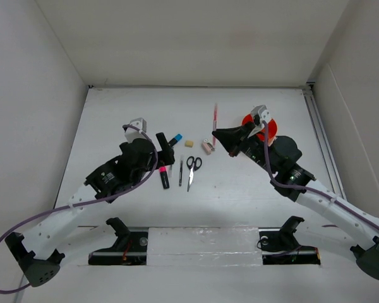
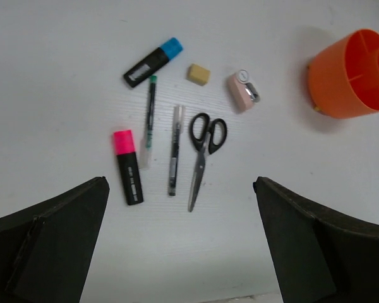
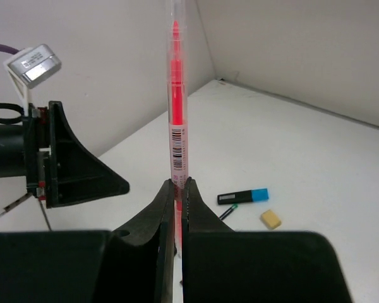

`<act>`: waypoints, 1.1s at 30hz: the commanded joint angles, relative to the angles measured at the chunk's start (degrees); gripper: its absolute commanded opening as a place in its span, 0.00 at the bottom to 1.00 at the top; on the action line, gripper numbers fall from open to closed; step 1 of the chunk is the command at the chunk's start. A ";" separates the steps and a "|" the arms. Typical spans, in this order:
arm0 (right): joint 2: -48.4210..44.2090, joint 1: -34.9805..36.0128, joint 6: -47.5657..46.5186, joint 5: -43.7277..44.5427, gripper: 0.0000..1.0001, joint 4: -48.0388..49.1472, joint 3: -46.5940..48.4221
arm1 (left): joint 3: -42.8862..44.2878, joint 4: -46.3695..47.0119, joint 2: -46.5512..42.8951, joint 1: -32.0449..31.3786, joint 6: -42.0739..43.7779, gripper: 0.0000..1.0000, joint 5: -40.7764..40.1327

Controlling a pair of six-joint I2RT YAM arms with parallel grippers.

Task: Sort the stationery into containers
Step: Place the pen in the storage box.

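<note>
My left gripper [image 2: 180, 183]: jaws wide apart, empty, left of the scissors [image 2: 202, 151].
My right gripper [image 3: 177, 183]: jaws clamped on the pink pen [image 3: 175, 95], left of the orange tub [image 2: 341, 82].

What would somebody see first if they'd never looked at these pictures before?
Probably the bright pink pen, sticking up from the shut right gripper near the back of the table. Next comes the orange tub, partly hidden behind the right arm. Then the things lying flat between the arms: scissors, a pink-and-black highlighter and a blue-capped marker.
</note>
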 commanded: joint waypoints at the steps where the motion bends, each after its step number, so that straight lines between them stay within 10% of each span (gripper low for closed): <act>1: -0.45 -0.29 -4.28 2.40 0.00 4.49 -0.45 | 4.08 -11.91 0.01 -0.12 -3.18 1.00 -11.02; 21: 2.26 -0.29 -7.37 11.96 0.00 7.14 -1.68 | 1.10 -7.18 -5.88 -0.12 -0.29 1.00 -12.55; 26: 5.52 -7.64 -1.92 24.89 0.00 16.61 -3.61 | 0.57 -6.56 -4.83 -0.12 0.33 1.00 -12.02; 33: 11.58 -21.09 -1.29 14.90 0.00 29.37 -7.30 | 0.05 -5.86 -4.21 -0.12 1.56 1.00 -9.13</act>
